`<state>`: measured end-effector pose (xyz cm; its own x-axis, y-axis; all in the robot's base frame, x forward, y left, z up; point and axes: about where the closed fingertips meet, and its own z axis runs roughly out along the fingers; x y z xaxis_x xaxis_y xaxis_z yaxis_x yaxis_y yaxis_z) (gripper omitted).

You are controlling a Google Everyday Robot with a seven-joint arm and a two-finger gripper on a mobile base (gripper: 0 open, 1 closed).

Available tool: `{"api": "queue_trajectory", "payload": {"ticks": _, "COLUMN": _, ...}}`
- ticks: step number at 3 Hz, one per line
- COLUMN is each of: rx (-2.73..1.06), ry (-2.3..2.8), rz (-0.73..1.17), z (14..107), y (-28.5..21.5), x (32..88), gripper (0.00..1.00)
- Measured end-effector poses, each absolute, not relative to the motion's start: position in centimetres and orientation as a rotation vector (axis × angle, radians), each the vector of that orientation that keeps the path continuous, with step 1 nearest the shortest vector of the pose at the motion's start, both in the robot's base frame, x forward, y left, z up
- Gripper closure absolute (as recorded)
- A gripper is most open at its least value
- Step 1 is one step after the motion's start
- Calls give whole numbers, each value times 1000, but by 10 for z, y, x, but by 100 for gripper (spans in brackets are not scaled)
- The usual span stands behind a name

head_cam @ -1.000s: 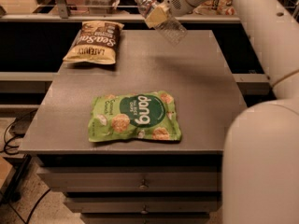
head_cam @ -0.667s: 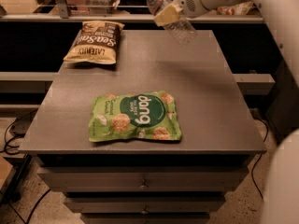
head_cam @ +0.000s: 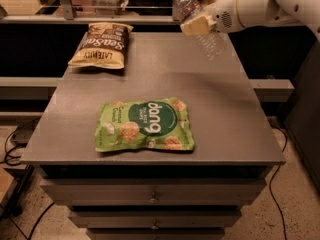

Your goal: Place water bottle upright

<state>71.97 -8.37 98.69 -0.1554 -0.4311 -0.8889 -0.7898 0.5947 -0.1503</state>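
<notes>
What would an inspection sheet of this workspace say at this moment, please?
Surface: grey table top, flat, carrying two snack bags.
Job's things: water bottle held off the table, tilted with its cap up-left, not yet upright.
Clutter: green snack bag lying flat near the front; brown snack bag lying at the far left.
Gripper: gripper above the table's far right part, shut on the water bottle's middle.
Cables: dark cables on the floor, left and right of the table.
Surroundings: drawers under the table; a rail behind it.

The table (head_cam: 235, 109) bears a green dang bag (head_cam: 145, 125) and (far-left) a brown chip bag (head_cam: 101, 45).
</notes>
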Motion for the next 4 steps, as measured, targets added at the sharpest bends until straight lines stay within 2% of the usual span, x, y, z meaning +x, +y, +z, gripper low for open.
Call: {"api": "queue_trajectory", "payload": {"ticks": 4, "rx": -800, "ry": 1464, "rz": 505, "z": 1012, "y": -119, "x": 713, "gripper": 100}}
